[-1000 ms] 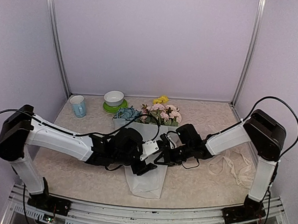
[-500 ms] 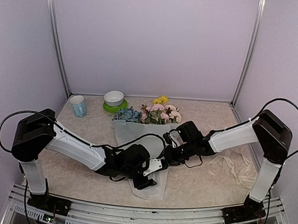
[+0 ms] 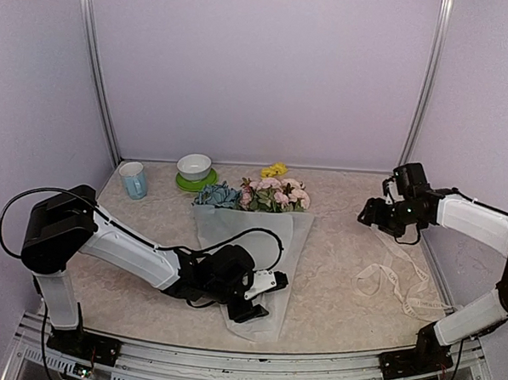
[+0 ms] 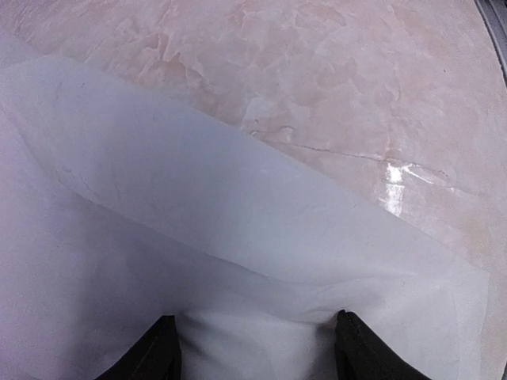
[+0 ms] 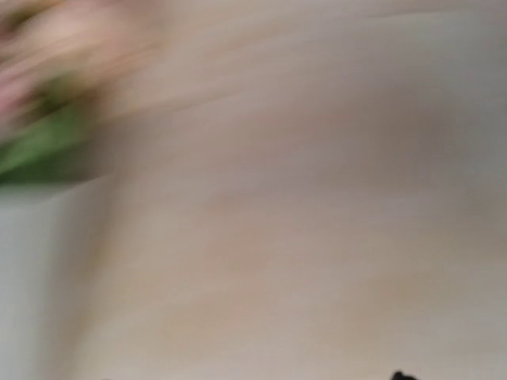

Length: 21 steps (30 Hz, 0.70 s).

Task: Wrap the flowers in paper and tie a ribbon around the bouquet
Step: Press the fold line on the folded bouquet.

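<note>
Nearest, the left gripper (image 4: 257,352) sits on the paper's (image 4: 198,206) narrow end, fingers (image 4: 162,352) apart. Further right the ribbon (image 3: 394,282) lies loose on the table (image 3: 336,245). Beyond it hangs the right gripper (image 3: 368,215); its jaws stand open. Flowers (image 3: 266,195) fan out farthest back.

Soft even light, glare patch on table (image 4: 394,177), right wrist view wholly blurred.

The bouquet (image 3: 235,219) lay mid-table (image 3: 336,245), flowers (image 3: 271,194) toward 12 o'clock, with the cup (image 3: 133,180) at its 10 o'clock, the bowl (image 3: 194,166) at 11 and the ribbon (image 3: 411,305) at 3.
</note>
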Available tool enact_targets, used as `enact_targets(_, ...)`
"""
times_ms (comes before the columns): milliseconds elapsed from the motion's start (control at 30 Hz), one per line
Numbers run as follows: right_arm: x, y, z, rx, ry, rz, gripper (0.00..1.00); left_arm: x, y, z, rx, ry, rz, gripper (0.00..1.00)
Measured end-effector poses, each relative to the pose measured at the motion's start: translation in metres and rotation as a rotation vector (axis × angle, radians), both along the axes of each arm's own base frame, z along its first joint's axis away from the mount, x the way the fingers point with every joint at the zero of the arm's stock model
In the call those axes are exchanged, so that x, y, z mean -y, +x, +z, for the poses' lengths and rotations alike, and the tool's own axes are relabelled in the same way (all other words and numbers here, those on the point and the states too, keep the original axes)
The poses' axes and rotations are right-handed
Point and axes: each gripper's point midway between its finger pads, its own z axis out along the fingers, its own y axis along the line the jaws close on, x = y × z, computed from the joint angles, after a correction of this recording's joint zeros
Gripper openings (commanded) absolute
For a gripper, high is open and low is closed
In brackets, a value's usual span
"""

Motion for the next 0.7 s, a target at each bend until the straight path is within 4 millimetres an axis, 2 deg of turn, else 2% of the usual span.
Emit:
enact_targets(100,0.089,0.011,-0.024,-0.085,-0.145,-0.186,0.92,0.000,0.000,0.000,0.001,-0.006,0.000,0.65)
enact_targets(133,0.112,0.012,-0.032,-0.120,-0.182,-0.226,0.96,0.000,0.000,0.000,0.001,-0.007,-0.001,0.65)
enact_targets(200,0.142,0.016,-0.048,-0.187,-0.227,-0.248,1.00,0.000,0.000,0.000,0.001,-0.010,-0.001,0.66)
enact_targets(300,0.171,0.017,-0.064,-0.249,-0.243,-0.265,1.00,0.000,0.000,0.000,0.000,-0.011,-0.003,0.66)
enact_targets(367,0.179,0.019,-0.079,-0.292,-0.244,-0.243,0.98,0.000,0.000,0.000,-0.001,-0.012,-0.003,0.66)
enact_targets(400,0.179,0.020,-0.086,-0.310,-0.238,-0.221,0.94,0.000,0.000,0.000,-0.002,-0.012,-0.004,0.66)
enact_targets(567,0.167,0.018,-0.113,-0.373,-0.184,-0.118,0.79,0.000,-0.001,0.000,-0.007,-0.014,-0.006,0.66)
enact_targets(633,0.159,0.020,-0.111,-0.362,-0.149,-0.082,0.57,0.000,-0.001,0.000,-0.009,-0.014,-0.007,0.66)
enact_targets(700,0.154,0.020,-0.111,-0.356,-0.137,-0.055,0.27,0.000,-0.001,0.000,-0.009,-0.014,-0.007,0.66)
